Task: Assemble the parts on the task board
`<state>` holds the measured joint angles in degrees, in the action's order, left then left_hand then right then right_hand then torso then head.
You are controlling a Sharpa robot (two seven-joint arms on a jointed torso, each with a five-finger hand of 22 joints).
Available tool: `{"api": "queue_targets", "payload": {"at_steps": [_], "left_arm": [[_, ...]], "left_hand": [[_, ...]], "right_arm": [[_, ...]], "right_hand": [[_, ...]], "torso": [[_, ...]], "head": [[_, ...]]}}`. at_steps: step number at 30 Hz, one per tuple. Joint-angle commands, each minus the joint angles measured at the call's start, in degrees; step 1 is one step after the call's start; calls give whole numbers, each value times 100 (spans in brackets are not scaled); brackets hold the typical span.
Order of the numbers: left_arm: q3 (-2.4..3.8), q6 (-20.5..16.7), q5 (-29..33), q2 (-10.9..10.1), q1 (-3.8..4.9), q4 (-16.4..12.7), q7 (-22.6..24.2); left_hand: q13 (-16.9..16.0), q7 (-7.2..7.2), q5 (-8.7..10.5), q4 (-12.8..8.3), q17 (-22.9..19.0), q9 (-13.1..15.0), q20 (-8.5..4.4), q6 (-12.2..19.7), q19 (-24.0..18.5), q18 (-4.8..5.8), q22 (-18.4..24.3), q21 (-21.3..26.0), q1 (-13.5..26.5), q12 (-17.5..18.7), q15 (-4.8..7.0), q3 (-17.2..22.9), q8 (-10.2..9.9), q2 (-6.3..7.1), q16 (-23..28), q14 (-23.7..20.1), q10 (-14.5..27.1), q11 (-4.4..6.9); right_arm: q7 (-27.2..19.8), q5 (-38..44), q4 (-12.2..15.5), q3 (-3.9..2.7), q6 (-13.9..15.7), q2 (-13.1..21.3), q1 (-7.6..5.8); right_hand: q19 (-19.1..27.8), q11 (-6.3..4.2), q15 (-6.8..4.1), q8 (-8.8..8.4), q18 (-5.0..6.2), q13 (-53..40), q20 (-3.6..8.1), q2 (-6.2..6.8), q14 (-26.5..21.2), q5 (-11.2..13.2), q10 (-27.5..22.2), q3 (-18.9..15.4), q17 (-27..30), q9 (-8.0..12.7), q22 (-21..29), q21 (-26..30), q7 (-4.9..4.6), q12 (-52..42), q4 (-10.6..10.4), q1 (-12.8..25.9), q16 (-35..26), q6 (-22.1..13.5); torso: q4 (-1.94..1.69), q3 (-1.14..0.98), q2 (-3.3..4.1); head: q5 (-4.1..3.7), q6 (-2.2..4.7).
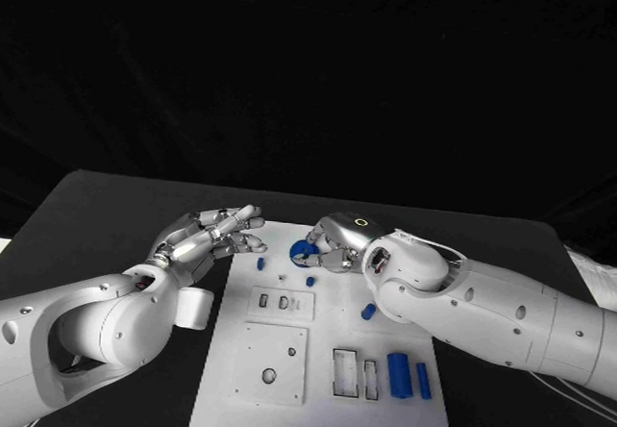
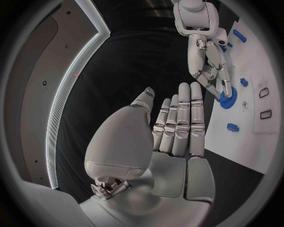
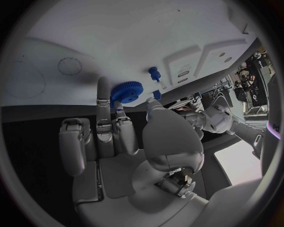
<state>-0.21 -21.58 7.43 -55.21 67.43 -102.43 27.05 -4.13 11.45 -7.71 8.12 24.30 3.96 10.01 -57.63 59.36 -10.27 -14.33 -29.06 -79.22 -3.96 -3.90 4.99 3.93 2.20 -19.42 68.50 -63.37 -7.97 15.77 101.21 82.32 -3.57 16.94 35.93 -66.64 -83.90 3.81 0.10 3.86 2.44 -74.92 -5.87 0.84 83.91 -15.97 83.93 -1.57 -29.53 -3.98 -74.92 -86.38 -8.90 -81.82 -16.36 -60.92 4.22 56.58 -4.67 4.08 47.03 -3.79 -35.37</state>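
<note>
A blue gear sits at the far end of the task board, and the right hand has its fingertips closed around the gear's rim, so it is gripping the gear. Whether the gear already rests flat on the board or is a touch above it, I cannot tell. Just beside it stand two small blue pegs, with another blue piece near the right forearm and two blue cylinders lying toward the near end beside the rectangular slots.

The step in hand looks like seating the gear at its place. The next move likely calls for a careful lowering with the gear level, then release.

The left hand hovers over the black bench at the board's left edge, fingers straight and apart, holding nothing.
</note>
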Motion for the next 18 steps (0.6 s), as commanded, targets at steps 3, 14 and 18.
{"api": "queue_targets", "payload": {"at_steps": [3,14,18], "left_arm": [[4,101,2,-13,4,-18,27],[3,128,39,-31,4,30,28],[1,168,45,-7,1,84,22]], "left_hand": [[8,-6,19,-35,6,-4,4,22,-26,-9,-6,-30,-17,16,-22,-11,-17,-45,18,-27,50,-3],[9,-6,20,-41,10,-4,5,24,-30,-10,-8,-34,-18,15,-22,-9,-17,-46,23,-25,52,-3],[5,-14,19,-51,15,0,4,9,-34,-12,-10,-39,-25,5,-18,-1,-9,-53,29,-21,34,4]], "right_arm": [[-786,-376,163,-3,1418,241,43],[-2464,-3114,431,-69,1157,1276,47],[-2827,-4147,296,-75,595,1589,47]], "right_hand": [[-252,7,1,-3,-74,-1051,-20,-29,166,-8,269,-43,-12,-11,-709,-38,31,-36,31,-329,-28,102],[-178,5,-4,-20,-47,-933,-15,44,154,264,152,91,-16,2,-579,25,25,210,555,-1380,-33,106],[-89,9,-6,-24,-12,-846,-13,158,136,363,57,184,-12,9,-409,107,8,381,950,-1862,-37,42]], "torso": [[22,-4,-4],[83,-58,-33],[136,-130,-49]], "head": [[4,19],[-1,70],[42,97]]}}
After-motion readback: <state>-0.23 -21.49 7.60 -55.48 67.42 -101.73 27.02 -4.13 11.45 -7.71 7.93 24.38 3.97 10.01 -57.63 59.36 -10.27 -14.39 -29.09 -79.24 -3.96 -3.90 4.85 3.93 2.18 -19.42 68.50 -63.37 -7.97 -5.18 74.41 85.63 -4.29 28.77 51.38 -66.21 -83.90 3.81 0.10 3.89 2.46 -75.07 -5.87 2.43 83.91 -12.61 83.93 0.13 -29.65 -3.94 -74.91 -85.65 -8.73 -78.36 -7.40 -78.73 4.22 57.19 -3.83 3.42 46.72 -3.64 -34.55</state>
